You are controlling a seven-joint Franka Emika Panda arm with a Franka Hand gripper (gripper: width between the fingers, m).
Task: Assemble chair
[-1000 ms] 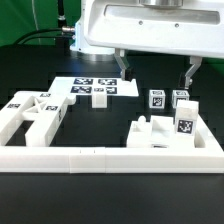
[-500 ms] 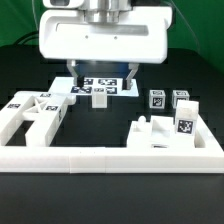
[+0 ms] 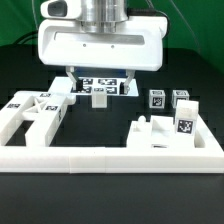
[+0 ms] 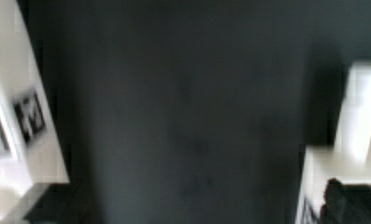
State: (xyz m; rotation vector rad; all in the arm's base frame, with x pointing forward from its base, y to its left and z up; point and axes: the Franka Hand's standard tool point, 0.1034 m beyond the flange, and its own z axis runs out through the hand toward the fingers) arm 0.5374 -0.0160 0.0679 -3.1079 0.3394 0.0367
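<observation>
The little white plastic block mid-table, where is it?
The block sits centrally at the marker board's near edge; tagged white posts stand toward the exterior view's right.

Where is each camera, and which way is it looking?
Exterior view: sits off the arm, low by the table, looking across the chair pieces towards the robot. Its open gripper hangs by the marker board.
Wrist view: sits on the wrist, looking down at the table. It is blurry, with white shapes at the sides and no fingers clearly showing.
Shared: both see the black table. The white shapes may be chair pieces, but I cannot tell.
</observation>
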